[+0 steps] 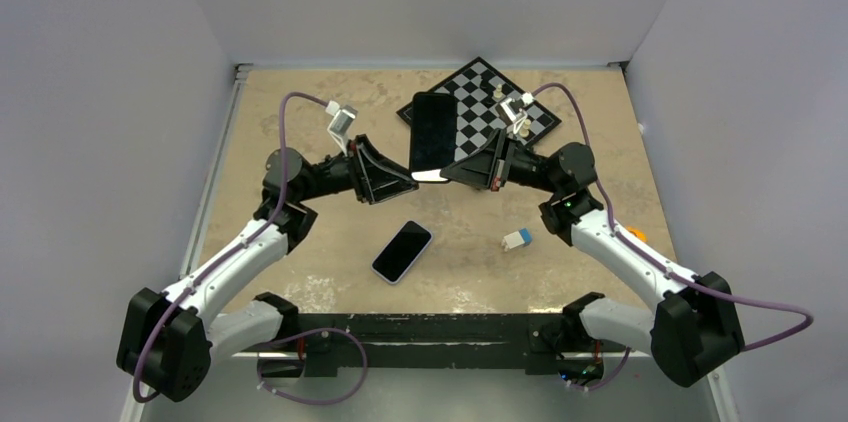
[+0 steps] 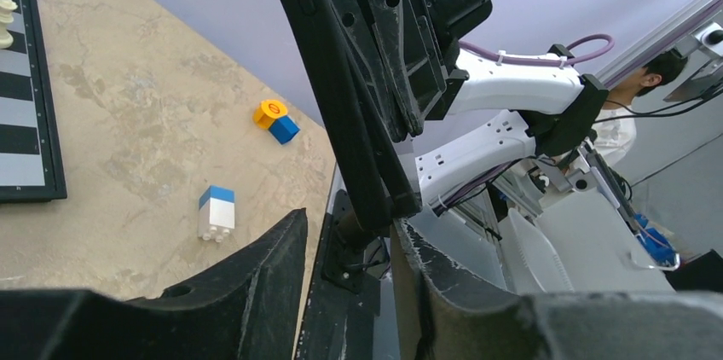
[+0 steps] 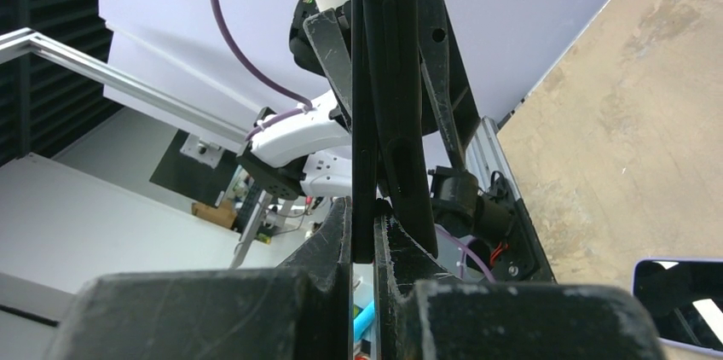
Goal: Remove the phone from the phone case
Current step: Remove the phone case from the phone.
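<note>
The phone case [image 1: 432,132] is standing upright in the air over the middle of the desk [image 1: 600,122]. My left jaws are closing around its lower left corner and my right jaws are pinching its lower right corner. Behind it the chessboard [image 1: 470,92] is lying at the far side, carrying a chess piece [image 2: 7,14]. The phone [image 1: 402,251] is lying flat on the desk in front of the case, nearer my bases. A block [image 1: 517,239] is resting to the right of the phone, and a second block [image 1: 636,234] is sitting farther right, near the desk's right edge.
</note>
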Robot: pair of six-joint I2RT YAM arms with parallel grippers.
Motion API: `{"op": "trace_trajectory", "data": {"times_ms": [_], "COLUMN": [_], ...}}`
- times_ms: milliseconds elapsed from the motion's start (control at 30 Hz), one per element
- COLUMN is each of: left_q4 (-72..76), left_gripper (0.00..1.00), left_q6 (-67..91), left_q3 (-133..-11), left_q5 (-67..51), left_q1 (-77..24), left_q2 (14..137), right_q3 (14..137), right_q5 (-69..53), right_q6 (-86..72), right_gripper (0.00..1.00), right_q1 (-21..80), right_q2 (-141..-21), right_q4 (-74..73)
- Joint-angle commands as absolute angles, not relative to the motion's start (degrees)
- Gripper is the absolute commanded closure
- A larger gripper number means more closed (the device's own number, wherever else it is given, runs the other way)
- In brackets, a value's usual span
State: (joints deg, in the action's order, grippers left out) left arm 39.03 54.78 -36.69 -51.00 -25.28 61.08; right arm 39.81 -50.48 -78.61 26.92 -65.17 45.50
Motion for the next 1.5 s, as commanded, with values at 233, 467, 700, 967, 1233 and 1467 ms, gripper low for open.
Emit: {"op": "trace_trajectory", "data": {"times_ms": [233,467,700,967,1233,1467], "left_q4": [34.1,37.0,38.6,42.5,41.6,21.5], "left_gripper": [0.61,0.51,0.57,0.83,1.0,1.0], "left_q6": [52.2,57.5,59.3,63.1,68.5,67.0], "left_q3": [-41.9,-45.0,-47.1,-47.4,-44.8,-39.6], "left_q5": [-47.0,-49.7,-50.7,-51.0,-43.8,-28.0], "left_q1": [-25.5,-25.4,-25.4,-25.4,-25.2,-23.8], "left_q2": [61.7,64.7,65.8,67.2,69.7,67.8], "right_q3": [40.4,40.4,40.9,42.2,41.1,36.5], "right_q5": [-50.7,-50.4,-50.0,-49.0,-47.1,-46.1], "right_q6": [-78.9,-77.3,-74.9,-69.0,-64.2,-63.1], "right_gripper": [1.0,1.0,1.0,1.0,1.0,1.0], "right_q1": [27.9,28.8,29.2,29.2,29.4,30.5], "right_q2": [-63.2,-63.3,-62.9,-61.7,-61.4,-61.2], "right_q4": [51.4,49.6,46.6,38.7,33.1,32.7]}}
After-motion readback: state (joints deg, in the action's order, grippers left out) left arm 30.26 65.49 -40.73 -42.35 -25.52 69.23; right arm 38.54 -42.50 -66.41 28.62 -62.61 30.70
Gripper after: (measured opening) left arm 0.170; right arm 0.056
